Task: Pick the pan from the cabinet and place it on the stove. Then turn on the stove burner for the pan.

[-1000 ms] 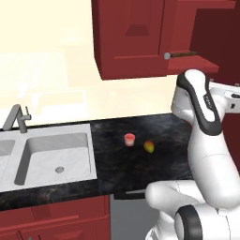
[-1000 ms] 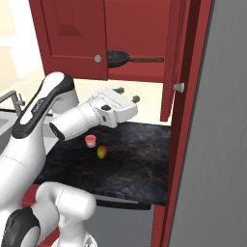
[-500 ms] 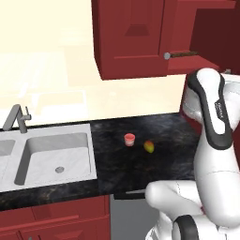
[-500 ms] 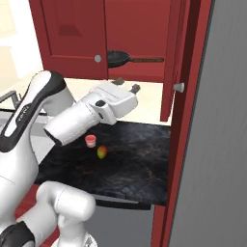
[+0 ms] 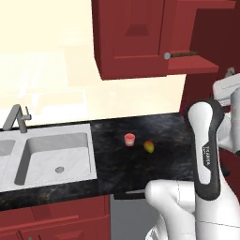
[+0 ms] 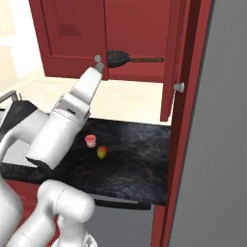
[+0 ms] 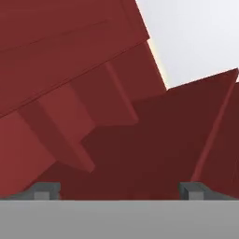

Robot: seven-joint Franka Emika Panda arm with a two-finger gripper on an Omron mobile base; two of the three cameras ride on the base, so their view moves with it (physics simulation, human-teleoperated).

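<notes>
1. my claw (image 7: pixel 117 189) stands wide open with nothing between its tips, pointed at red cabinet (image 7: pixel 93 93) panels.
2. the pan (image 6: pixel 117 58) sits inside the open cabinet (image 6: pixel 140 34), above and ahead of the claw, handle to the right.
3. below the claw, a small red cup (image 5: pixel 130 139) and a yellow-green fruit (image 5: pixel 149 146) rest near each other on the dark desk (image 5: pixel 159 126).

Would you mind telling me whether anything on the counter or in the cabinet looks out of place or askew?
Nothing looks spilled or damaged. The pan sits level inside the open cabinet, handle pointing right. A small red cup and a yellow-red fruit sit loose mid-counter, which is slightly untidy.
</notes>
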